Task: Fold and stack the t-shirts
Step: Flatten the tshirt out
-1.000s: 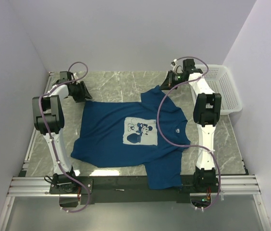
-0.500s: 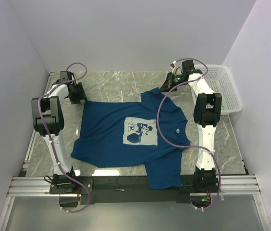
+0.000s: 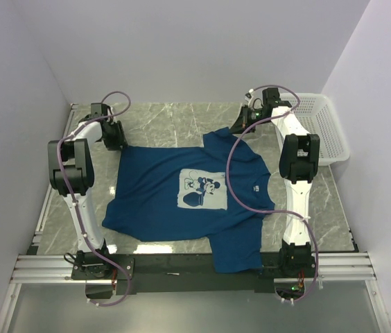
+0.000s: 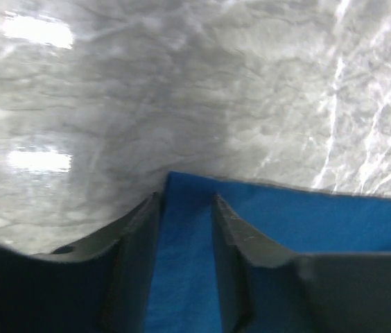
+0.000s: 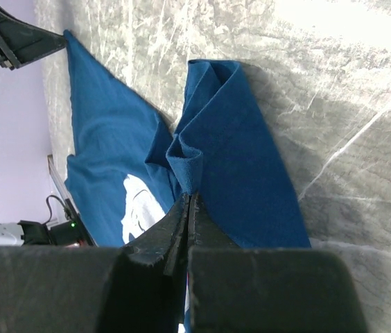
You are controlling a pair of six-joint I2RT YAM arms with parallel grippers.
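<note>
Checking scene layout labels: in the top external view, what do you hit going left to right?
left tool → print on the t-shirt → right tool → white mesh basket

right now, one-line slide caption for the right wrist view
Right gripper pinches a raised fold of the blue t-shirt spread on the marble table.

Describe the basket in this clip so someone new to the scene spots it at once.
Start with the grey marble table in the overhead view and follow it to the far right corner. The basket sits there against the side wall, just beyond the spread dark blue t-shirt. It is the only white, open-topped container with mesh walls; the shirt beside it is flat, dark cloth.
</note>
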